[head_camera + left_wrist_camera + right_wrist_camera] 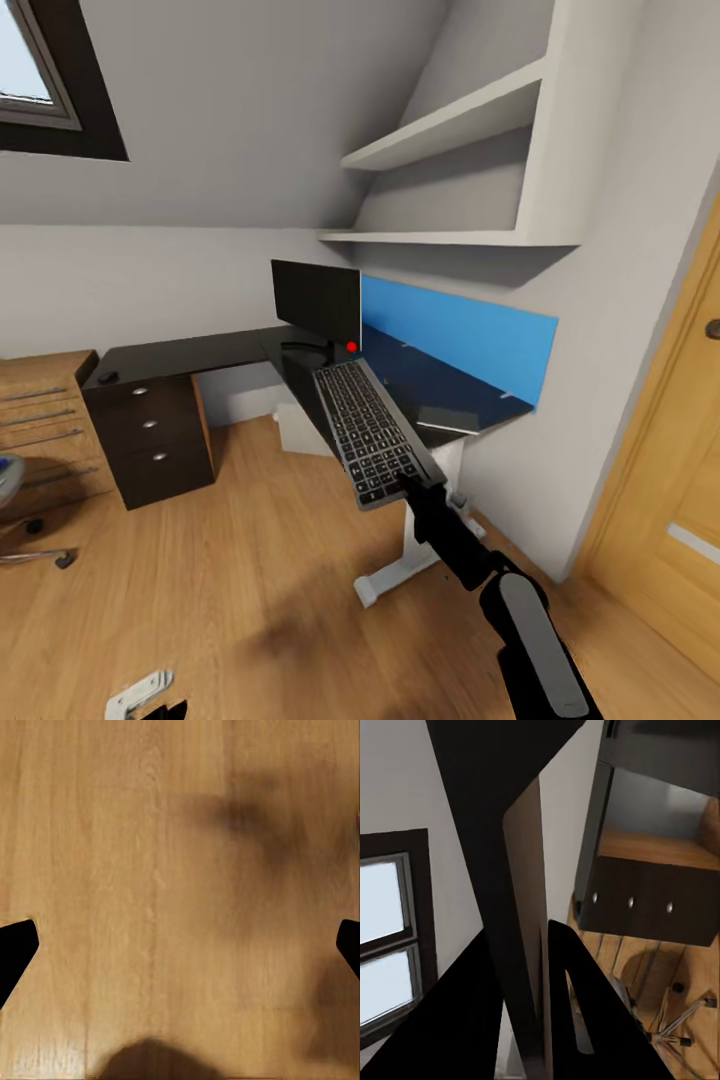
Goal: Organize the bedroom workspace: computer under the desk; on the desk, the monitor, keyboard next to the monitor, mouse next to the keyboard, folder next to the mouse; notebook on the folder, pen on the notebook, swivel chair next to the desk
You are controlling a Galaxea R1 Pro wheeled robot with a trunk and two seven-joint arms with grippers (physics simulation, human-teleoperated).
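My right gripper is shut on the near end of the silver keyboard with black keys. The keyboard slants over the front edge of the black desk, its far end close to the monitor; I cannot tell if it touches the top. In the right wrist view the keyboard stands edge-on between the dark fingers. A small dark mouse lies on the desk's left wing, and a grey notebook on its right end. The white computer sits under the desk. My left gripper is open over the floor.
The swivel chair stands at the far left by a light wooden drawer chest. A black drawer unit carries the desk's left wing. A blue wall panel backs the desk, shelves hang above, and a wooden door is at the right.
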